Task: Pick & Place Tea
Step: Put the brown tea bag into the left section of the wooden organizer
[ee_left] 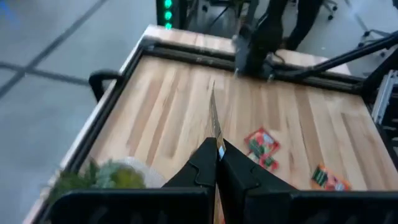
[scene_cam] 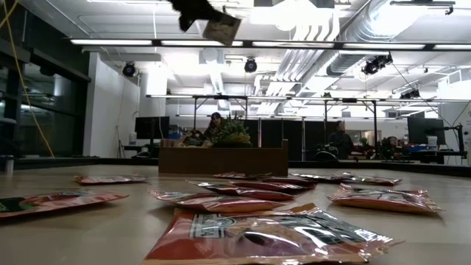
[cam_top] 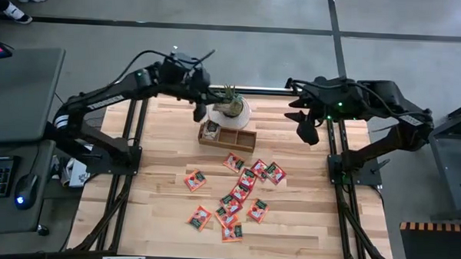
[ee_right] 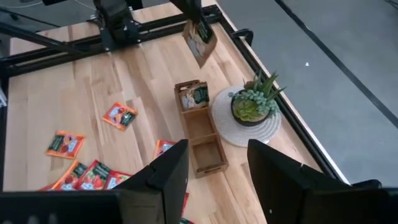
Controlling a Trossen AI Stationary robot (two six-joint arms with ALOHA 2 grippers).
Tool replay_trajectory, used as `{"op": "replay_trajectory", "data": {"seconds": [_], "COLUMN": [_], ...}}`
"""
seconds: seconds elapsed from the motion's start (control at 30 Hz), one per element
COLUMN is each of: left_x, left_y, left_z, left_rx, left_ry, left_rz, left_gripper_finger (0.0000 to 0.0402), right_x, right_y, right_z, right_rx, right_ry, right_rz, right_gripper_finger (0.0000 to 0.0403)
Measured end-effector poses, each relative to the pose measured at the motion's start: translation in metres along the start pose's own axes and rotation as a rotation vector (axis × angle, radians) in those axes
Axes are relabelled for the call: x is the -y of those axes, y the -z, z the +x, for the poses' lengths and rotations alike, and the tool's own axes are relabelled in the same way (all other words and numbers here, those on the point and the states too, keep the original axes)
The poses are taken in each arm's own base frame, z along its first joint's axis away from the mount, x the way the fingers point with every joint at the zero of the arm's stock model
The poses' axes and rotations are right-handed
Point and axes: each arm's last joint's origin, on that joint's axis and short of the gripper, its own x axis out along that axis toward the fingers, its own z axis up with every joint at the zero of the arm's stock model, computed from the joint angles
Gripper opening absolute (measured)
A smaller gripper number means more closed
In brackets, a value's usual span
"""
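Red-orange tea sachets (cam_top: 232, 200) are lying scattered on the near counter (cam_top: 158, 219). Farther back, the left gripper (cam_top: 199, 113) is pinching a beige sachet (ee_right: 199, 40) above the wooden tray (cam_top: 227, 137); the right gripper (cam_top: 307, 131) is hovering spread at far right.

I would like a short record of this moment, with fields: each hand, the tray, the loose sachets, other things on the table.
left hand: shut on a pale sachet, raised above the tray
right hand: open, empty, over the table's far right side
wooden tray: three compartments; sachets in the end one nearest the left arm, other two look empty
red-orange sachets: scattered flat on the table
potted plant: on a round white mat beside the tray
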Motion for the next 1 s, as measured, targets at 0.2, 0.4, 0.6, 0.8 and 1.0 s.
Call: {"op": "replay_trajectory", "data": {"seconds": [0.2,0.4,0.6,0.8,1.0], "left_x": [-0.016,-0.021,-0.025,-0.027,-0.033], "left_y": [0.041,0.089,0.135,0.167,0.193], "left_z": [-0.01,0.0,0.018,0.031,0.035], "left_rx": [0.064,0.094,0.074,0.113,0.087], "left_ry": [0.01,0.099,0.14,0.142,0.133], "left_rz": [-0.056,-0.079,-0.122,-0.119,-0.152], "left_gripper_finger": [0.0,0.0,0.0,0.0,0.0], "right_x": [0.001,0.002,0.002,0.001,0.0], "right_y": [0.0,0.0,0.0,-0.002,-0.005], "right_z": [-0.001,-0.001,-0.001,-0.001,-0.001], "right_rx": [0.008,0.014,0.018,0.031,0.061], "right_ry": [0.024,0.046,0.047,0.041,0.031], "right_rz": [0.001,0.027,0.094,0.129,0.14], "right_gripper_finger": [0.0161,0.0161,0.0161,0.0161,0.0161]}}
